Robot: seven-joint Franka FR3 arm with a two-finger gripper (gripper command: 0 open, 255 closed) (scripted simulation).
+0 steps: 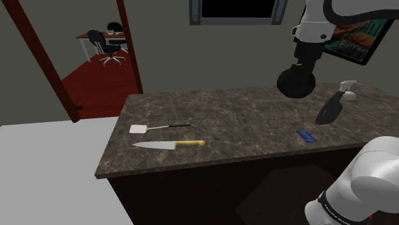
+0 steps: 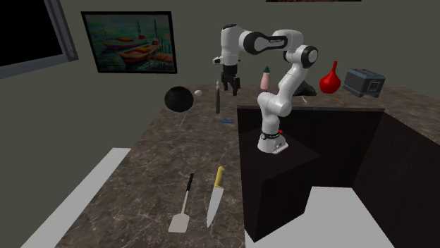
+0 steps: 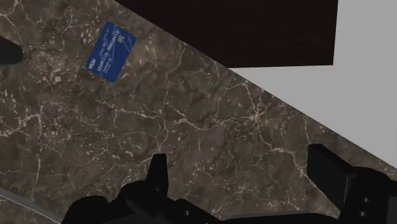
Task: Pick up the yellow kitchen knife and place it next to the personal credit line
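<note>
The knife (image 1: 171, 144) has a yellow handle and a silver blade and lies flat near the front edge of the dark marble counter (image 1: 243, 121). It lies in the second exterior view's foreground as the knife (image 2: 216, 194). A small blue card (image 1: 305, 135) lies far from it toward the shoulder view's right; the card (image 3: 111, 51) also lies on the marble ahead of the fingers. My gripper (image 2: 230, 87) hangs above the counter near the card (image 2: 227, 120), far from the knife. Its fingers (image 3: 159, 173) stand apart, open and empty, gripper (image 3: 242, 172).
A white-headed spatula (image 1: 156, 128) lies just behind the knife. A black ball (image 1: 296, 81) and a dark leaning bottle (image 1: 330, 107) stand behind the card. A red vase (image 2: 329, 79) and a toaster (image 2: 364, 83) sit on the far counter. My stand (image 2: 271, 144) sits in the recess beside the counter.
</note>
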